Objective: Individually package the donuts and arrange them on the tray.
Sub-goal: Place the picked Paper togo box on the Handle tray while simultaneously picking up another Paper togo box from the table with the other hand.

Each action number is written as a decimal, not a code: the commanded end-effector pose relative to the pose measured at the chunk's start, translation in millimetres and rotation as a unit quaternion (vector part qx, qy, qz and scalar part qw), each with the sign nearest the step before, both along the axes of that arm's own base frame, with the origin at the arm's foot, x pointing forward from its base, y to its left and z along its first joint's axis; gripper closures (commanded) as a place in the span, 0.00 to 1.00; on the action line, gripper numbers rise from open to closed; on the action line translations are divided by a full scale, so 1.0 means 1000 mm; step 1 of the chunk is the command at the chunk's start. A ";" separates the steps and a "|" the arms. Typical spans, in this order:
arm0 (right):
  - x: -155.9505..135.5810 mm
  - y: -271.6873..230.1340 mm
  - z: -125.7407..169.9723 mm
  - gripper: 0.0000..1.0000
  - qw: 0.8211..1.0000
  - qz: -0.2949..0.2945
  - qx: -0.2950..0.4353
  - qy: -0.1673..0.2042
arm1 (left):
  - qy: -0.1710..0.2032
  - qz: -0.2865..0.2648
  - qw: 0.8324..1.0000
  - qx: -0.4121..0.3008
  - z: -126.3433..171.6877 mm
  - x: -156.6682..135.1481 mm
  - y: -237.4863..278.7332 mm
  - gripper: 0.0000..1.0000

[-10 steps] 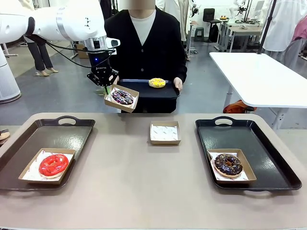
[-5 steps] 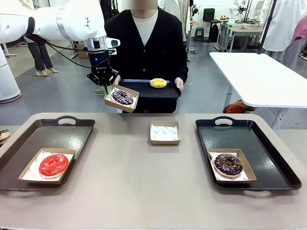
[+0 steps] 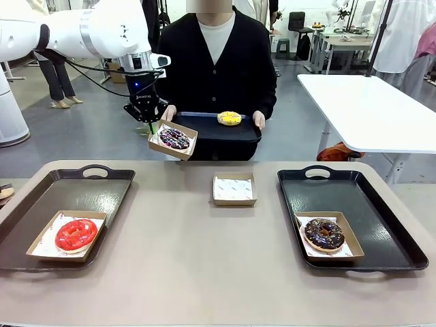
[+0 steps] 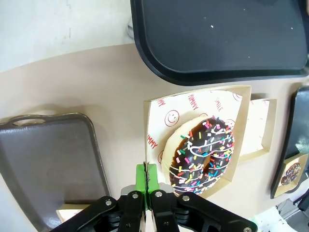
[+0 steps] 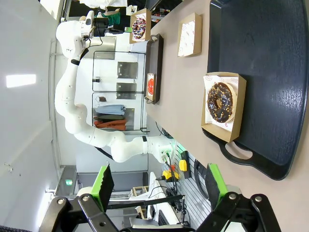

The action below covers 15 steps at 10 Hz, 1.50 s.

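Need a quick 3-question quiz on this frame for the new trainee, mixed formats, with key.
1. True or false: the left tool is shut on the rim of the box holding the purple donut.
2. Which donut lies on the person's tray? A red, B yellow, C chocolate.
3. Fill in: the empty box sits ___ the left tray and the right tray.
Key: 1 true; 2 B, the yellow donut; 3 between.
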State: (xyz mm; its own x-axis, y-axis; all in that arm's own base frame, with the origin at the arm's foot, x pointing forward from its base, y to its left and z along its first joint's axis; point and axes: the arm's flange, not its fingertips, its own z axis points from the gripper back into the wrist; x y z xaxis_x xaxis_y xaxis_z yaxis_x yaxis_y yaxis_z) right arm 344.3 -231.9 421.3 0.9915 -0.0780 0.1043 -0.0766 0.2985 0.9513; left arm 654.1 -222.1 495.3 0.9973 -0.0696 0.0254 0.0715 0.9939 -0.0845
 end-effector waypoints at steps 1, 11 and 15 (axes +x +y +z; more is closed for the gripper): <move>0.001 0.013 0.011 0.00 0.999 0.017 -0.038 -0.009 | -0.018 -0.043 0.999 -0.027 0.010 -0.019 0.021 0.99; 0.067 0.260 0.137 0.00 0.935 0.126 -0.326 -0.052 | -0.037 -0.034 0.995 -0.085 0.002 -0.104 0.194 0.99; 0.100 0.353 0.091 0.00 0.905 0.118 -0.400 -0.078 | -0.021 -0.012 0.998 -0.065 -0.038 -0.116 0.221 0.99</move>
State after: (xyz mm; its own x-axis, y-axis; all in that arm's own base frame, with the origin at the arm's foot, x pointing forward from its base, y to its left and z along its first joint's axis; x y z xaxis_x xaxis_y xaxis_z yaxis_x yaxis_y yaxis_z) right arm 437.7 112.6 523.8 0.9286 0.3223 0.1842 -0.3712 0.8079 0.4577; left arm 549.4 -1.7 462.3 0.9952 -0.0782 0.0582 0.0891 0.9720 -0.2175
